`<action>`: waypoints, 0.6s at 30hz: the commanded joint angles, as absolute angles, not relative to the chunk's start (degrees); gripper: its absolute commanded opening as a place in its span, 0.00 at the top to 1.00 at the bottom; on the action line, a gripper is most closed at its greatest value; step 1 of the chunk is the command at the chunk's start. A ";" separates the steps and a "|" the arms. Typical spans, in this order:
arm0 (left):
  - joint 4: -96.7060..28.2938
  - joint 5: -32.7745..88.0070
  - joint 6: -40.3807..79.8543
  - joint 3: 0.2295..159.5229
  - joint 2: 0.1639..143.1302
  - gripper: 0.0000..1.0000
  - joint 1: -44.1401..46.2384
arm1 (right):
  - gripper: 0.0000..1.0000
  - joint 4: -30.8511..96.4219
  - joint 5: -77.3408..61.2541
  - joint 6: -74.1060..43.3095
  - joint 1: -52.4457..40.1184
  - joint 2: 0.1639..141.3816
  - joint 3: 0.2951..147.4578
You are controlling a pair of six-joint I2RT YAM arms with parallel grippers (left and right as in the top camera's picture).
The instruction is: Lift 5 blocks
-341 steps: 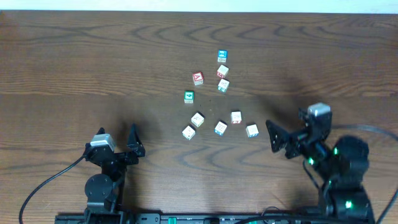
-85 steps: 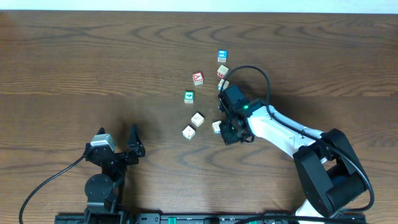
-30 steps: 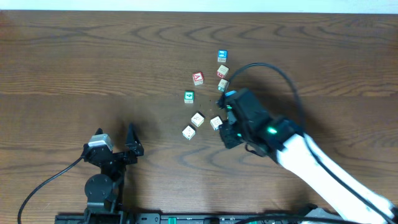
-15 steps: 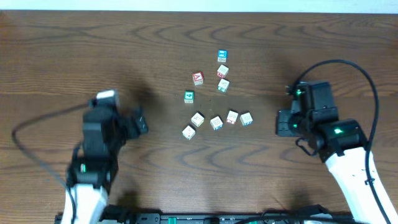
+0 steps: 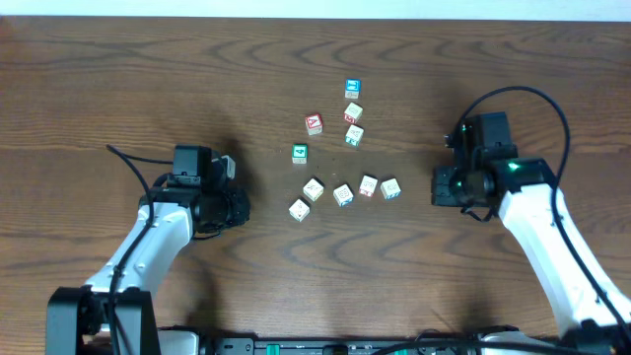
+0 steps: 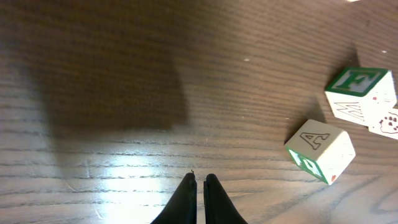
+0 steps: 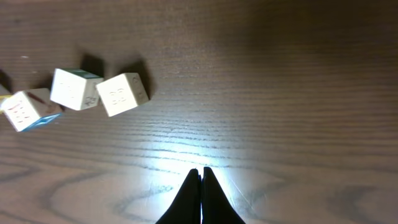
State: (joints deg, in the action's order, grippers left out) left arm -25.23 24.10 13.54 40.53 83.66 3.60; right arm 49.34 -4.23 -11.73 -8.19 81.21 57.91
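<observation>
Left gripper (image 6: 199,180): fingers drawn together, holding nothing, tips over bare table (image 5: 118,99) to the left of the cubes. Blocks (image 5: 343,194): five pale cubes in a loose row at mid-table between the arms, all resting on the wood, none gripped. Green-faced cube (image 5: 300,153), red-faced cube (image 5: 314,123) and blue-faced cube (image 5: 352,89) sit farther back. Right gripper (image 7: 201,171): fingers pressed together, holding nothing, apart from the row's right end.
</observation>
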 commanded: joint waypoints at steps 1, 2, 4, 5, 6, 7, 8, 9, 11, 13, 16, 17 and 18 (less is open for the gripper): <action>-25.45 24.60 17.80 40.82 83.81 0.93 5.32 | 0.99 47.88 -4.95 -10.35 -7.90 84.58 57.82; -25.65 22.90 19.53 40.82 83.85 0.93 6.35 | 0.99 47.35 -4.82 -10.20 -7.86 85.71 57.82; -26.15 18.70 23.68 40.82 83.85 0.93 8.88 | 0.99 46.28 -4.80 -10.20 -7.86 87.88 57.82; -26.24 16.99 25.69 40.82 83.85 0.93 10.46 | 0.99 45.67 -4.80 -10.20 -7.86 88.88 57.82; -26.11 15.44 27.49 40.82 83.85 0.93 12.14 | 0.99 44.99 -4.80 -10.20 -7.86 89.84 57.82; -25.78 13.65 29.26 40.82 83.85 0.93 13.93 | 0.99 44.21 -4.80 -10.20 -7.86 90.74 57.82; -25.36 11.49 31.20 40.82 83.88 0.93 15.77 | 0.99 43.24 -4.80 -10.20 -7.86 91.64 57.82; -25.04 9.17 33.65 40.82 83.92 0.93 17.43 | 0.99 42.35 -4.80 -10.20 -7.86 92.51 57.82; -24.32 5.48 38.00 40.82 84.05 0.93 20.18 | 0.99 40.71 -4.86 -10.20 -7.86 94.28 57.82; -23.57 3.73 41.54 40.82 84.38 0.93 21.85 | 0.99 39.44 -5.02 -10.20 -7.86 95.90 57.82; -21.65 2.87 46.65 40.82 85.67 0.93 23.24 | 0.99 38.33 -5.15 -9.65 -7.86 97.89 57.82; -20.64 2.92 47.90 40.82 86.39 0.93 23.46 | 0.99 38.11 -5.61 -9.06 -7.88 98.50 57.82; -19.66 2.92 49.15 40.82 87.33 0.93 23.59 | 0.99 37.85 -6.24 -8.64 -7.92 99.07 57.82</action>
State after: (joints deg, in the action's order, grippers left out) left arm -21.06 6.61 40.91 40.53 84.77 22.94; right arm 38.33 -4.75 -10.55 -8.05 97.54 57.89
